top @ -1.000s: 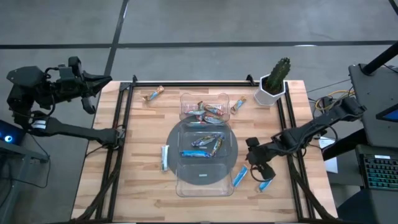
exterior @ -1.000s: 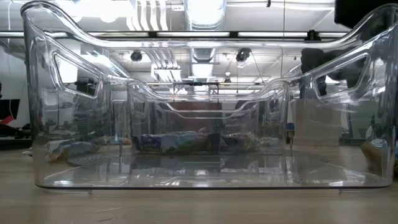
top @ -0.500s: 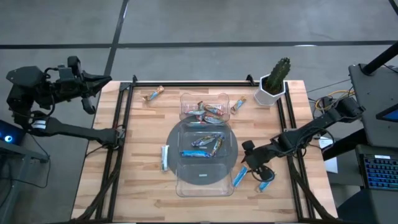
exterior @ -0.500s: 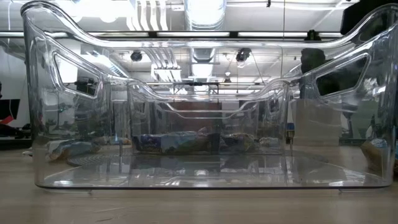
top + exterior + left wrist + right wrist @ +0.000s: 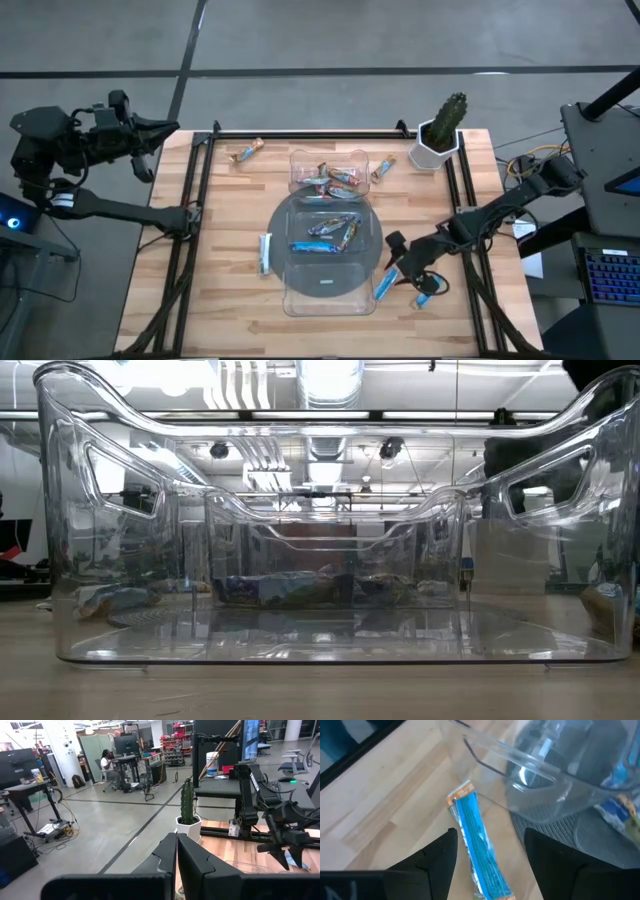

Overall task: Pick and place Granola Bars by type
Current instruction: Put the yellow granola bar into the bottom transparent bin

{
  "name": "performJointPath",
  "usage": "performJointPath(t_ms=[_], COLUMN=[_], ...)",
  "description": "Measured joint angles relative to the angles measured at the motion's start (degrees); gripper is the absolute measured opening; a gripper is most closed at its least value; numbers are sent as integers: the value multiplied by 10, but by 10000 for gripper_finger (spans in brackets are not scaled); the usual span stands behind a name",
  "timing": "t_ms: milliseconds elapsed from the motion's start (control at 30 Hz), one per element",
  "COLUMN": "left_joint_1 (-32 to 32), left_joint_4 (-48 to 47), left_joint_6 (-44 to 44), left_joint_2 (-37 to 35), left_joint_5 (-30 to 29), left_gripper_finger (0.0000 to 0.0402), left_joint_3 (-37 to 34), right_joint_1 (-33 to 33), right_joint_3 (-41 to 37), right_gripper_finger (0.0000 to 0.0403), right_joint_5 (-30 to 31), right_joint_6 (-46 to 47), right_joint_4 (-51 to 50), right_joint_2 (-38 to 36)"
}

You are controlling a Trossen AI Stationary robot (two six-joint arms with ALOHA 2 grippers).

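A blue granola bar lies on the table at the clear tray's four o'clock corner. The right gripper hovers over it, fingers apart, so the pick-up looks in hand; next it likely must drop and close. The left gripper, fingers together, waits off the table's ten o'clock corner.

Bars in tray mid-table, cactus far right corner

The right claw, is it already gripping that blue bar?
No, the right claw is open, its fingers either side of the blue bar on the table.
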Motion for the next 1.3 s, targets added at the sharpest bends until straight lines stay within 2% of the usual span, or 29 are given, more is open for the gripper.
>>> performJointPath(t_ms=[333,700,1133,1300], left_joint_1=[0,0,0,0], left_joint_4=[0,-4,-8,-11], left_joint_6=[-2,-4,-14,-19], left_joint_2=[0,0,0,0], left_joint_5=[-2,-2,-2,-2], left_gripper_finger=[0,0,0,0], left_joint_3=[0,0,0,0], right_joint_1=[3,3,3,3], right_joint_3=[19,60,70,69], right_gripper_finger=[219,219,219,196], right_joint_5=[-12,-30,-31,-31], right_joint_6=[-6,-7,-6,-4], right_joint_4=[-11,-43,-57,-60], right_joint_2=[19,124,195,200])
